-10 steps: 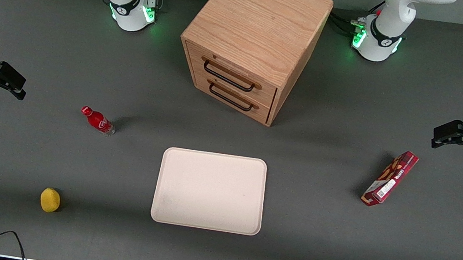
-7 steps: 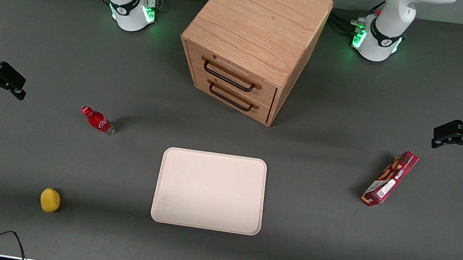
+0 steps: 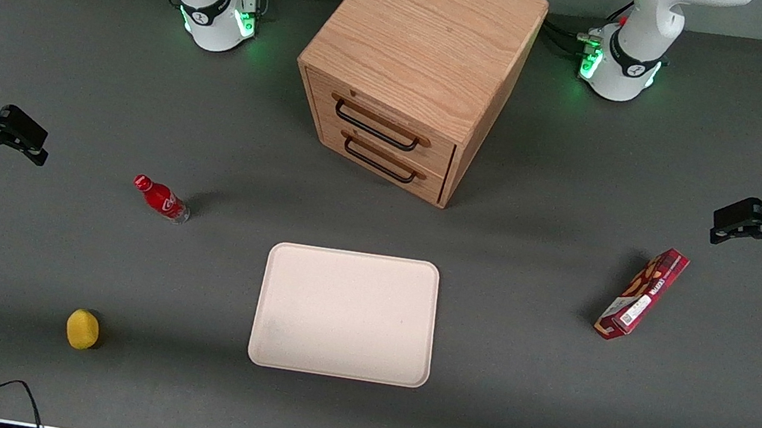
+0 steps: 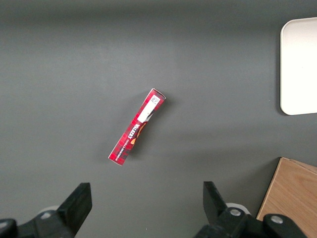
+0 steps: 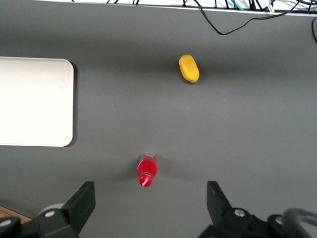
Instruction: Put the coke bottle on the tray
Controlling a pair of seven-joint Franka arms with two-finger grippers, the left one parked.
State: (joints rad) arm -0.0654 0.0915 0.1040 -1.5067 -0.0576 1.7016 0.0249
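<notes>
The coke bottle, small and red with a red cap, stands upright on the grey table; it also shows in the right wrist view. The cream tray lies flat near the table's middle, nearer the front camera than the cabinet; its rim shows in the right wrist view. My right gripper hangs above the table at the working arm's end, open and empty, well apart from the bottle. In the right wrist view the gripper has its fingers spread wide, with the bottle just ahead of the gap.
A wooden drawer cabinet with two drawers stands farther from the front camera than the tray. A yellow lemon lies near the front edge, also in the right wrist view. A long red snack box lies toward the parked arm's end.
My right gripper has shifted slightly toward the bottle. The bottle, tray and other objects have not moved.
</notes>
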